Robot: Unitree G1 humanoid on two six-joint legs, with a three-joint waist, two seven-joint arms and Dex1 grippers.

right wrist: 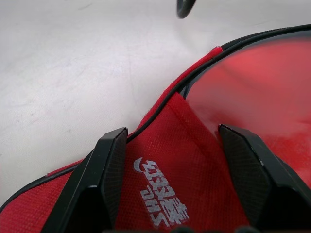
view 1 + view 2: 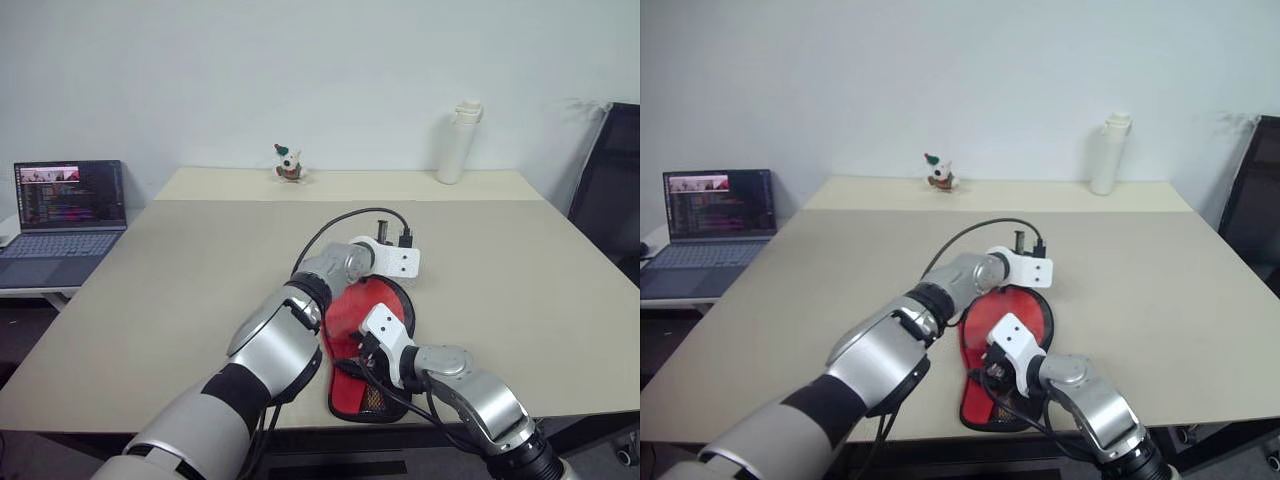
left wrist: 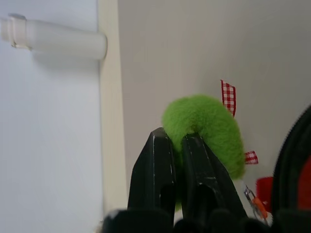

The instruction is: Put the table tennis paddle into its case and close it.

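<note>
On the beige surface (image 2: 180, 290) near its front edge we see the case (image 2: 368, 400), paddle (image 1: 262, 92) inside; right end effector (image 1: 175, 170) spread over it, left end effector (image 3: 177, 160) clenched on a green pom-pom (image 3: 209, 124)

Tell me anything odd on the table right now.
The left claw is shut on a green fluffy pom-pom with checked ribbon, a strange thing next to a paddle case. The case lies partly open, the red paddle showing inside.
</note>
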